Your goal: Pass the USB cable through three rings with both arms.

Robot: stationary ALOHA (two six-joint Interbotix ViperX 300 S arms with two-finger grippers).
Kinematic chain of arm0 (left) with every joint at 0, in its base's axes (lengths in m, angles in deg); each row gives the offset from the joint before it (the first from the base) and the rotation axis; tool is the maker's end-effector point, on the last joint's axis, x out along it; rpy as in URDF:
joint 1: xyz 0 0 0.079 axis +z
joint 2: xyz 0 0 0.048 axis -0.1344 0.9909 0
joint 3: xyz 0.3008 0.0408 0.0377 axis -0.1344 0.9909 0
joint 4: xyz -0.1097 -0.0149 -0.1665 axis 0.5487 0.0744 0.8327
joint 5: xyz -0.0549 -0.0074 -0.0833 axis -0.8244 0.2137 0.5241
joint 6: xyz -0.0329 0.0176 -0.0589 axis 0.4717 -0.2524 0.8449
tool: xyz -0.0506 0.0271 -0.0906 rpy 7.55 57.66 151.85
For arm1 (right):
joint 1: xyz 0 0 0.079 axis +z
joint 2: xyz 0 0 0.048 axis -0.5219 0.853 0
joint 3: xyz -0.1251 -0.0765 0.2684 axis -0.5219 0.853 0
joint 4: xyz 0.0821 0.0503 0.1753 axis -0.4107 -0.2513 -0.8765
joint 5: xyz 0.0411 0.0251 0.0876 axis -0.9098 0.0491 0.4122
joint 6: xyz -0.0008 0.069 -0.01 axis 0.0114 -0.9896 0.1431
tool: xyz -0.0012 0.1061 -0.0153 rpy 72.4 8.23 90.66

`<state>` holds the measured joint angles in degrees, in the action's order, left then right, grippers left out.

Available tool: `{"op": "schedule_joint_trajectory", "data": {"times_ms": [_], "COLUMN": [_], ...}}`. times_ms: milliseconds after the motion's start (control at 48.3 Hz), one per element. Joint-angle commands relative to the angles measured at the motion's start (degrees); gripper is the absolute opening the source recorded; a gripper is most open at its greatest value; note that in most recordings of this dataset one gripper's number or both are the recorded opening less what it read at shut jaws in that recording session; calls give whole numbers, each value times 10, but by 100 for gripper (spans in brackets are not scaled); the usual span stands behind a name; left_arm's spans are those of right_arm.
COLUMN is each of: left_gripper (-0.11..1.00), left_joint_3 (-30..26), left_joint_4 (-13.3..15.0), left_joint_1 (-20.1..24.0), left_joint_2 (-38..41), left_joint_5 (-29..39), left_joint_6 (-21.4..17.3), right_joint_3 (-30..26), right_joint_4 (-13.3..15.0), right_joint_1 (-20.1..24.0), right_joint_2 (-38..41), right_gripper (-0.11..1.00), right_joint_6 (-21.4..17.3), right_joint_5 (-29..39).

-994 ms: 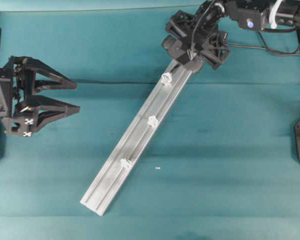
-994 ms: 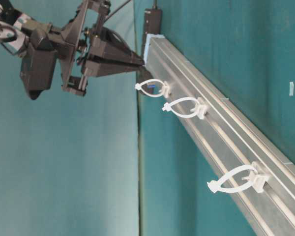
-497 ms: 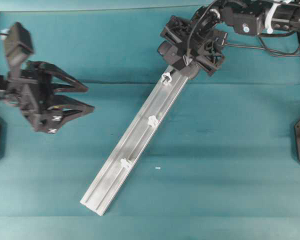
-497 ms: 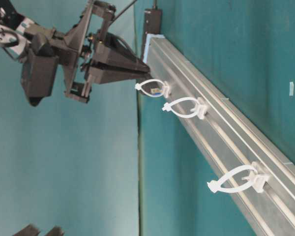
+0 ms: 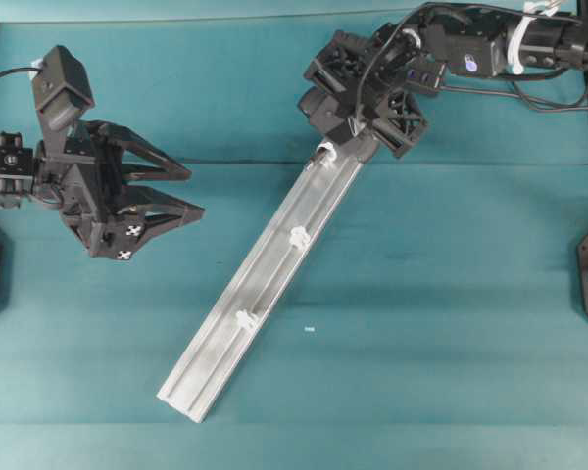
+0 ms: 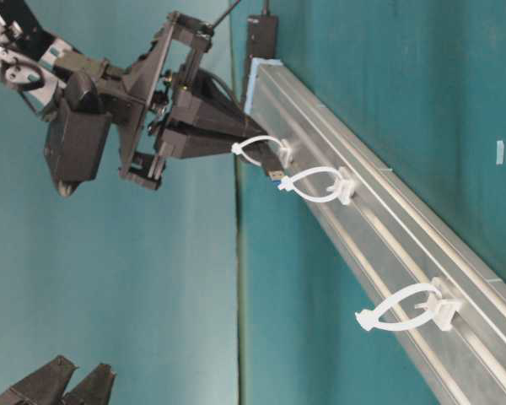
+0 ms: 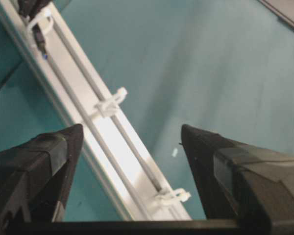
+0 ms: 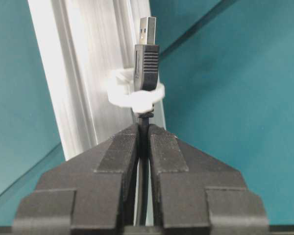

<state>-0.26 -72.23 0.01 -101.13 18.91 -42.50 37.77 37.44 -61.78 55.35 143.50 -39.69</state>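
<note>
The right claw (image 8: 143, 134), a black skeletal two-finger gripper, is clamped tight on the thin black USB cable (image 8: 144, 128) just behind its ribbed plug. Directly ahead of the fingertips, the plug (image 8: 146, 59) has gone through the first small white plastic ring (image 8: 135, 99), its metal tip poking out the far side. Beyond it, along the long silver aluminium rail (image 5: 265, 266), the second ring (image 5: 299, 235) and third ring (image 5: 244, 318) stand unthreaded. Well off to the side, the left claw (image 5: 191, 192) hovers with its fingers spread wide, holding nothing. To do this step well, the right claw should probably feed the plug straight along the rail, level with the ring openings, so the left claw can take the tip beyond the first ring.
</note>
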Motion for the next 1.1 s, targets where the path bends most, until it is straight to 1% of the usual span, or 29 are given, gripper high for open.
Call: {"op": "schedule_joint_trajectory", "data": {"times_ms": [0,83,186,249,435,580,704,932,1077], "left_gripper": [88,88,88,88,88,88,88,89,91], "left_joint_3": [-14,-14,-14,-14,-15,-23,-48,-111,-146], "left_joint_4": [-1,-2,-2,-1,-2,-2,-2,-2,-1], "left_joint_1": [2,3,6,10,33,54,64,69,70], "left_joint_2": [0,4,11,19,69,145,212,324,373], "left_joint_5": [-5,-6,-8,-13,-74,-143,-178,-182,-183], "left_joint_6": [1,1,1,0,-3,-4,-8,-27,-33], "right_joint_3": [-4,-4,-4,-4,-4,-2,-2,-2,-2], "right_joint_4": [-5,-18,-40,-46,-47,-47,-47,-49,-50], "right_joint_1": [10,11,10,9,8,8,7,7,7], "right_joint_2": [1,2,1,1,1,0,0,0,0], "right_gripper": [7,7,7,7,7,7,7,7,7], "right_joint_6": [5,5,5,5,6,6,6,5,5], "right_joint_5": [0,2,9,10,10,10,10,5,6]}}
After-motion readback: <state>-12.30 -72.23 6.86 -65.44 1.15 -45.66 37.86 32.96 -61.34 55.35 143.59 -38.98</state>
